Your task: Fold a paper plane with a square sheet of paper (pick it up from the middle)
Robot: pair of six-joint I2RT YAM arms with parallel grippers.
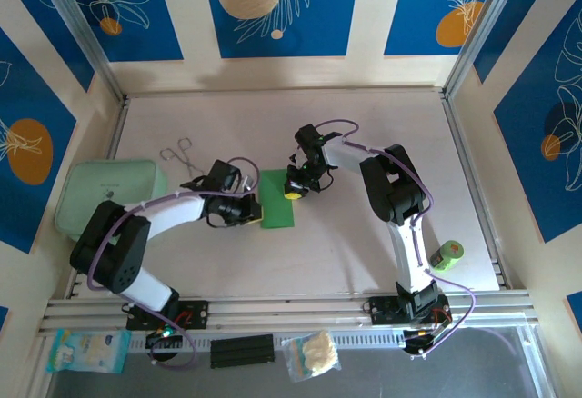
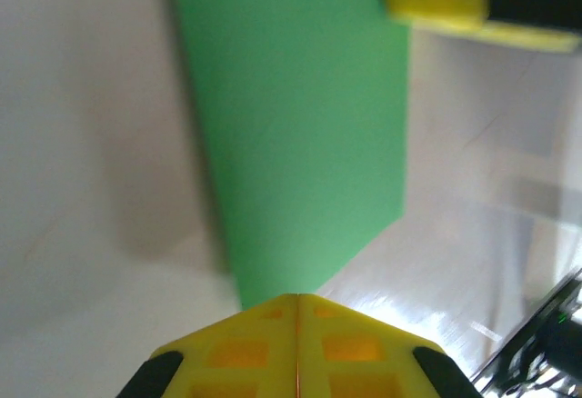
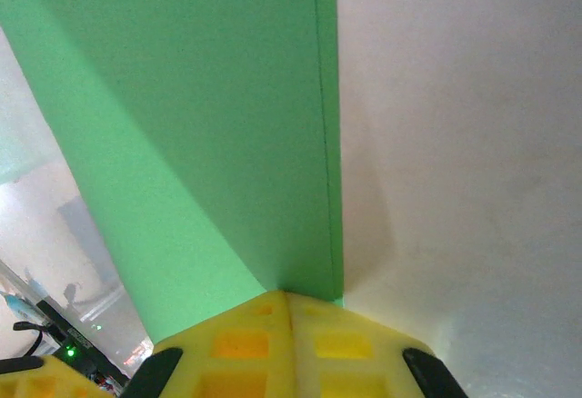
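Left end effector (image 2: 296, 300), closed, moves along one edge of the folded green paper sheet (image 2: 300, 125); right end effector (image 3: 287, 296), likewise pressed together, presses the sheet down near the opposite edge on the desk (image 1: 364, 144).

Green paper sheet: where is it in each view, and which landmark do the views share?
Top external: green paper sheet mid-picture, on the pale table top.
Left wrist: the sheet runs down the middle.
Right wrist: the sheet covers upper left and centre.
Shared landmark: the pale table top beside it.
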